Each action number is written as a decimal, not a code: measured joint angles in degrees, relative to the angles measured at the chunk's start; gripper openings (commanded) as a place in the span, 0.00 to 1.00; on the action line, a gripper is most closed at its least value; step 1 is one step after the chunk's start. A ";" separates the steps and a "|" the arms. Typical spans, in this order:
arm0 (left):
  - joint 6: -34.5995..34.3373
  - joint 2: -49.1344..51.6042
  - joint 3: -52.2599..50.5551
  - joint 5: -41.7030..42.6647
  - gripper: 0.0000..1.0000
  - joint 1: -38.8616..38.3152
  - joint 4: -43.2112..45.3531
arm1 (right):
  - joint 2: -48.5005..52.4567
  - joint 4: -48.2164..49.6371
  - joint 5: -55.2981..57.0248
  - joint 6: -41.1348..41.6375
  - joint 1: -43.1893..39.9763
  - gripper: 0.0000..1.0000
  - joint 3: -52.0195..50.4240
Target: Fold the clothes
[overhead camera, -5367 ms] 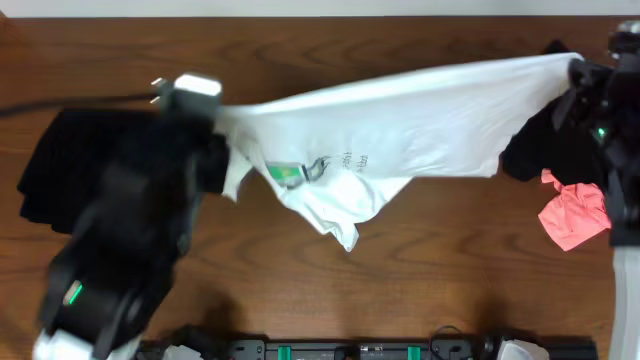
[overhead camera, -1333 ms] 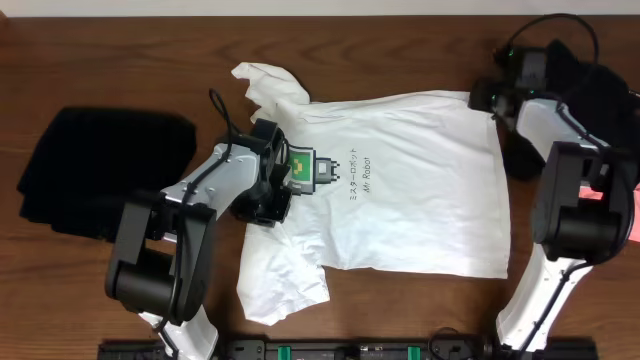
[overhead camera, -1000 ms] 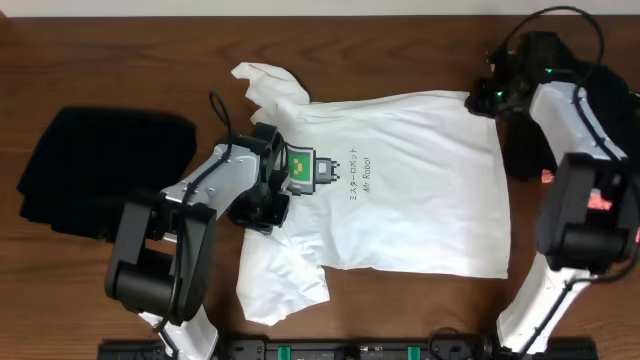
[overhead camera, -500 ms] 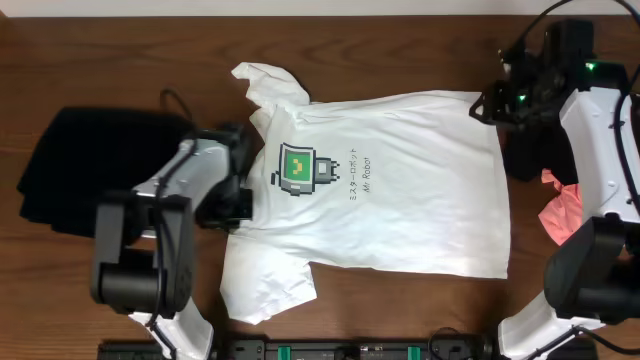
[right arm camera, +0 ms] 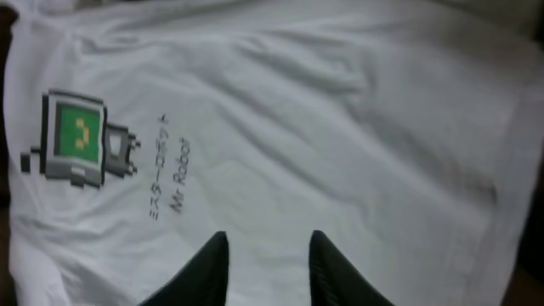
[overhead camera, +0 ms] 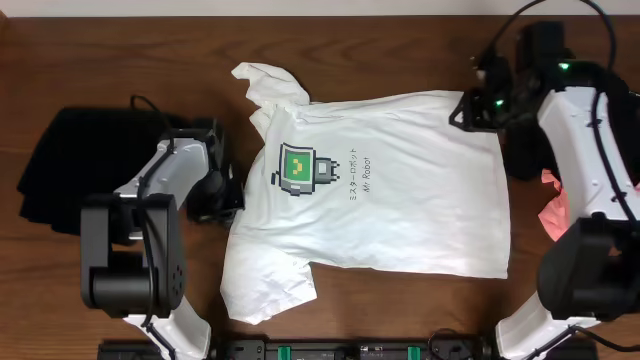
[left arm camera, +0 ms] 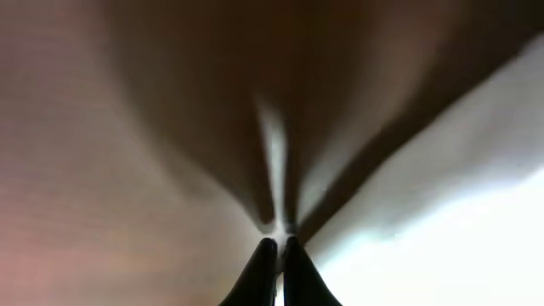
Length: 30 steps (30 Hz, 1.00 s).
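Flanking the T-shirt (overhead camera: 400, 200): black garment (overhead camera: 80, 170) left, pink cloth (overhead camera: 553, 212) right. Your left gripper (left arm camera: 280, 245) clenched at its edge; right gripper (right arm camera: 265, 272) parted, as only its wrist view shows you.

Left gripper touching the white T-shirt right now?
Cannot tell. Left wrist view is blurred; the shut left gripper sits at the white T-shirt edge, neither contact nor gap plain.

The table (overhead camera: 400, 310) is of dark brown wood, with a fine grain that runs from left to right. At its lower edge in the overhead view lies a black bar (overhead camera: 330, 351) with small green parts. A pale strip (overhead camera: 300, 6) runs along the far edge.
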 measured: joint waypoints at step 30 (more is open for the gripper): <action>7.54 -6.71 -0.15 10.62 0.07 -2.32 12.35 | -0.81 23.67 13.14 16.37 2.27 0.01 -32.89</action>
